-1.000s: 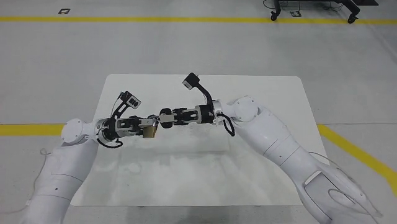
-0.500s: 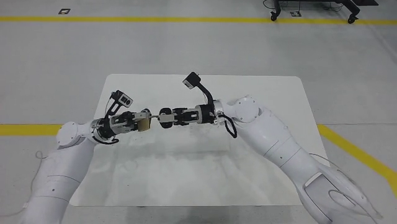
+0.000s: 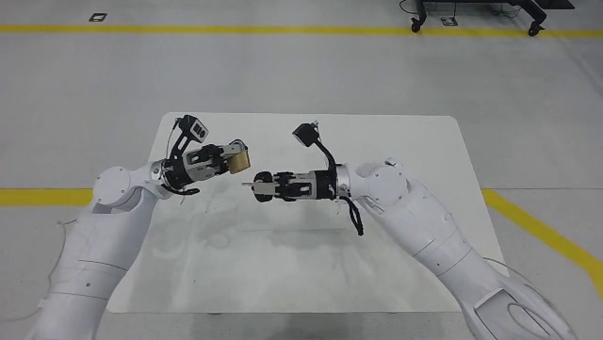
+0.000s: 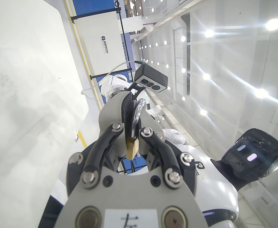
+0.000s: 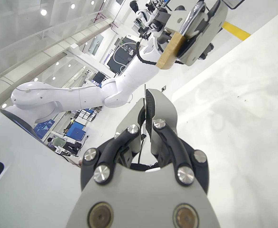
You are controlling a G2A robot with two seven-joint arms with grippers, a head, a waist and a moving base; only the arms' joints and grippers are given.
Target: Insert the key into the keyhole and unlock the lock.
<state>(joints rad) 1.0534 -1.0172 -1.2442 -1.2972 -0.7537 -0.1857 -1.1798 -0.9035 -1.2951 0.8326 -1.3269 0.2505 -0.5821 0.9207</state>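
Top view shows one rectangular brass padlock (image 3: 239,159) with a steel shackle (image 5: 193,15) clamped in the left claw (image 3: 229,159) above the glossy white counter's (image 3: 405,246) far-left part, and one thin flat metal key (image 3: 249,186) pinched in the right claw (image 3: 261,187) just beside it, not touching, with grey yellow-lined floor (image 3: 283,67) around.

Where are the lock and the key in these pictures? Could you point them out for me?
lock (image 5: 171,50): right wrist view, on the edge of its brass body.
key (image 5: 144,90): right wrist view, on its thin blade, seen edge-on.
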